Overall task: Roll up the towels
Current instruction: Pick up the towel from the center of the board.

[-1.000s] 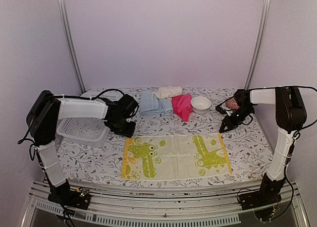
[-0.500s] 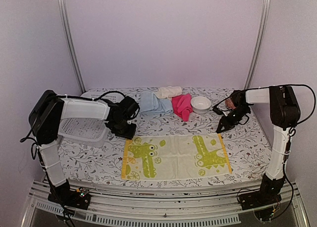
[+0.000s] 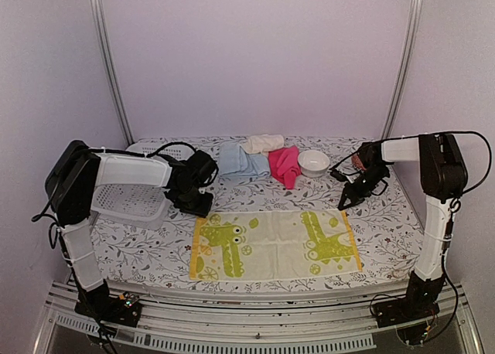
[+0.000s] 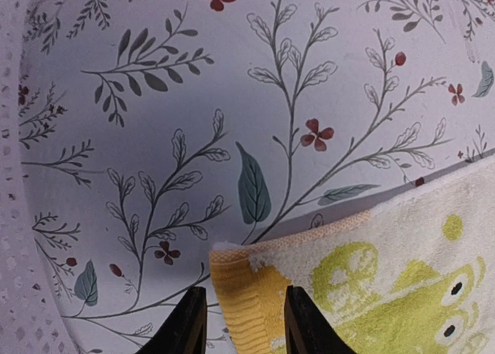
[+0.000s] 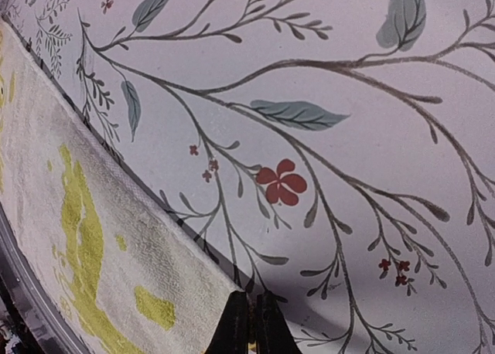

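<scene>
Yellow-green towel [image 3: 274, 244] flat, lower centre of top view. Step: gripping its upper corners. Left gripper [image 4: 238, 319]: fingers apart, straddling upper-left corner. Right gripper [image 5: 251, 323]: fingers together at upper-right edge; cloth pinched? Cannot tell. Next, likely: left pinches, both roll evenly.

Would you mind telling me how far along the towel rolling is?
No towel is plainly rolled yet. The green towel lies flat; the left gripper stands open over its far left corner, the right gripper shut at its far right corner. The pink towel, blue towel and cream towel lie bunched behind.
</scene>
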Controlling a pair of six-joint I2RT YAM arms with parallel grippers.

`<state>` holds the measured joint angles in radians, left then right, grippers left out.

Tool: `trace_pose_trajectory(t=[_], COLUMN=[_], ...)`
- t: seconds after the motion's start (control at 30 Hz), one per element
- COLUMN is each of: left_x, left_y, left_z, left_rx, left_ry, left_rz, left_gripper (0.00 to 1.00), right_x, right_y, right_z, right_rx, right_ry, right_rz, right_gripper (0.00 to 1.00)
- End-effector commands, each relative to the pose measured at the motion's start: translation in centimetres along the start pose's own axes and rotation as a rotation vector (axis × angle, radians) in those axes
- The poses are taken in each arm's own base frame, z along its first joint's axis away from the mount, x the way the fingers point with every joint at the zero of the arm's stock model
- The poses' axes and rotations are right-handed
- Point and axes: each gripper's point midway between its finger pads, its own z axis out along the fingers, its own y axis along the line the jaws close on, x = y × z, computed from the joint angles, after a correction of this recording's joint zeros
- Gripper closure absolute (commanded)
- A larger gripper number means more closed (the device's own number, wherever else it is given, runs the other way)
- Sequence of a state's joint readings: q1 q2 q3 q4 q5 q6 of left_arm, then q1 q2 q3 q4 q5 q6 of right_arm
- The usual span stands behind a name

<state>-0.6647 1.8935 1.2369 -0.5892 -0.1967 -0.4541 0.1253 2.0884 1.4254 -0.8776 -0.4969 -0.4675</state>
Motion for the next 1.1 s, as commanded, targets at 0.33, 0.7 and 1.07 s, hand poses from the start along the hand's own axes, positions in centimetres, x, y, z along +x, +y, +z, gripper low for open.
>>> trace_pose_trajectory(t=[0.33,0.7,1.07], left_x=[-2.2,-3.8,-2.5], left_y=[-1.1,-2.9,-1.4], left_z=[-0.8,0.9,3.6], left_rx=[0.078,0.162,0.059], left_ry=[-0.074,-0.079,-0.014], left_rz=[-0.032,-0.047,-0.043], left_gripper=[0.56,0.57,0.68], right_x=[-1.1,-1.7,-1.5], right_y=[-4.6,-4.1,-3.9], right_z=[-3.5,-3.6,-3.2], right_rx=[0.186,0.155,0.137], right_ry=[-0.036,-0.057,-0.054], right_rz=[0.0,0.002,0.005], right_gripper=[0.97,0.97,0.96])
